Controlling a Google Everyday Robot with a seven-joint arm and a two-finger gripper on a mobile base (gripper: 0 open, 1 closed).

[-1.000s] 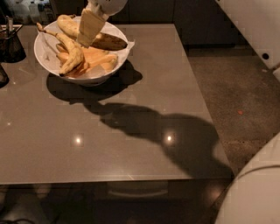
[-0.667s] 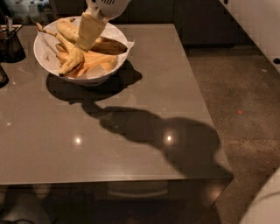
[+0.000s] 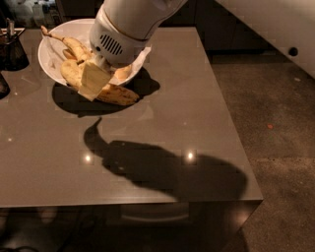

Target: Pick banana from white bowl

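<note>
Banana point(image 3: 118, 94), speckled brown, juts out past the near rim of the white bowl point(image 3: 46, 55), above the bowl's shadow on the tabletop point(image 3: 162, 64). The gripper point(image 3: 93, 83) reaches down over the bowl's near side and is clamped on the banana's middle, a pale finger pad point(image 3: 92, 78) covering it. Other bananas point(image 3: 69, 44) lie in the bowl; a dark container point(image 3: 12, 49) stands at the left.

The claw point(image 3: 93, 81) is held low at the near rim of the white bowl point(image 3: 78, 27), pointed downward. The thick white wrist point(image 3: 120, 37) is set above the bowl, with the arm point(image 3: 147, 7) slanted up beyond it.
</note>
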